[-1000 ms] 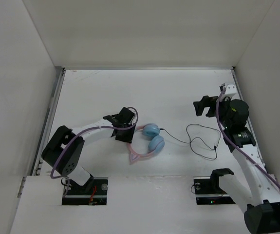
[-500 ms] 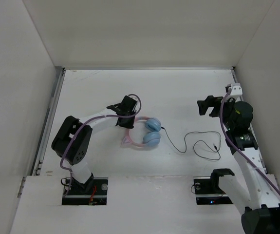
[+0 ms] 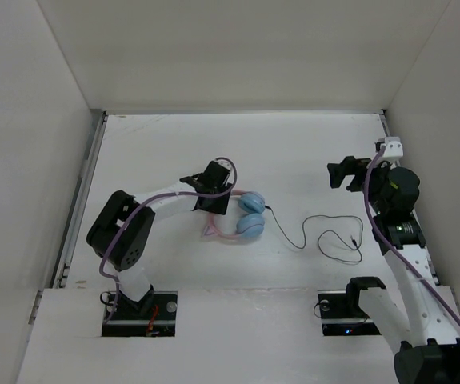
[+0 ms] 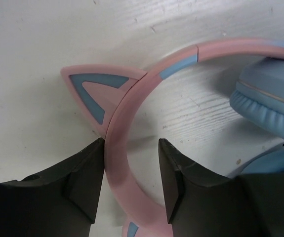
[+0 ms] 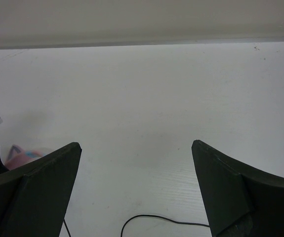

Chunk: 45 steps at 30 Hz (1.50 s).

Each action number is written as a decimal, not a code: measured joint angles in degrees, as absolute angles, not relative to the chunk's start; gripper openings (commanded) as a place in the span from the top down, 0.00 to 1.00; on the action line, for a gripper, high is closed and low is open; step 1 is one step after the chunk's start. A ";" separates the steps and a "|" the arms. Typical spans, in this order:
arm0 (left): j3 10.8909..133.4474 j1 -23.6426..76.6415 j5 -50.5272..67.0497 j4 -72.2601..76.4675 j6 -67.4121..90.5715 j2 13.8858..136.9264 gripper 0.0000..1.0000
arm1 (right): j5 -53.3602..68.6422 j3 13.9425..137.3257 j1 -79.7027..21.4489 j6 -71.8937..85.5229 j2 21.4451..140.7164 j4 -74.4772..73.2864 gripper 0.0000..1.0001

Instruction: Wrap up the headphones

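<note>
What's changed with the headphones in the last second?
The left arm reached out and swung the headband clockwise, seen from above; its jaws now straddle it, open. The cable shifted its loops. The ear cups moved a little toward the back; the right arm edged right, jaws still open.

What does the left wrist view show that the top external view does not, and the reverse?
Only the left wrist view: a close-up of the blue-lined cat ear on the pink headband, and the left gripper straddling that band, with a gap visible on one side. Only the top external view: the thin black cable looping over the table to the right, and the right gripper, open and away from everything. Both: the headphones with their light blue ear cups, lying on the white table.
</note>
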<state>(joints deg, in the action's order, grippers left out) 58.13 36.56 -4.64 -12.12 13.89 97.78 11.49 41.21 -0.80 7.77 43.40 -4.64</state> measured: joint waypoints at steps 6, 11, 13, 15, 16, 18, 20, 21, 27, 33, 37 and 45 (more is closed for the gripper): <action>55.99 36.93 -4.14 -11.29 14.85 97.76 0.62 | 11.62 41.21 -0.54 7.79 43.38 -4.64 0.00; 55.83 36.91 -3.22 -9.65 15.35 97.84 0.74 | 11.62 41.21 0.08 7.79 42.89 -4.64 0.00; 55.83 36.84 -2.55 -9.19 15.55 98.02 0.81 | 11.64 41.21 0.30 7.79 42.70 -4.64 0.00; 55.83 36.67 -1.52 -8.56 15.57 98.21 0.87 | 11.62 41.19 0.47 7.79 42.61 -4.62 0.00; 55.83 36.62 -1.15 -8.32 15.62 98.28 0.89 | 11.62 41.19 0.67 7.79 42.61 -4.62 0.00; 55.83 36.53 -0.51 -7.62 15.62 98.48 0.95 | 11.62 41.19 0.80 7.79 42.61 -4.62 0.00; 55.83 36.53 -0.05 -7.05 15.64 98.61 1.00 | 11.64 41.19 0.84 7.79 42.61 -4.64 0.00; 55.83 36.53 0.19 -6.79 15.64 98.65 1.00 | 11.66 41.19 0.84 7.79 42.61 -4.64 0.00; 55.99 36.49 2.39 -5.74 15.55 98.94 1.00 | 12.82 41.19 0.71 7.60 42.65 -4.64 0.00; 63.26 33.12 4.95 -11.75 14.39 98.67 1.00 | 14.87 41.63 -4.38 3.57 44.18 -4.69 0.00; 71.16 27.24 6.81 -14.68 13.76 96.95 1.00 | 15.97 44.58 -10.24 0.80 47.16 -5.08 0.00; 77.76 17.69 9.04 -16.23 11.84 86.78 1.00 | 18.44 52.18 -17.34 2.00 54.17 -4.58 0.00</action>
<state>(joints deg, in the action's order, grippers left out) 77.76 17.69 9.04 -16.23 11.84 86.78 18.44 52.18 -17.34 2.00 54.17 -4.58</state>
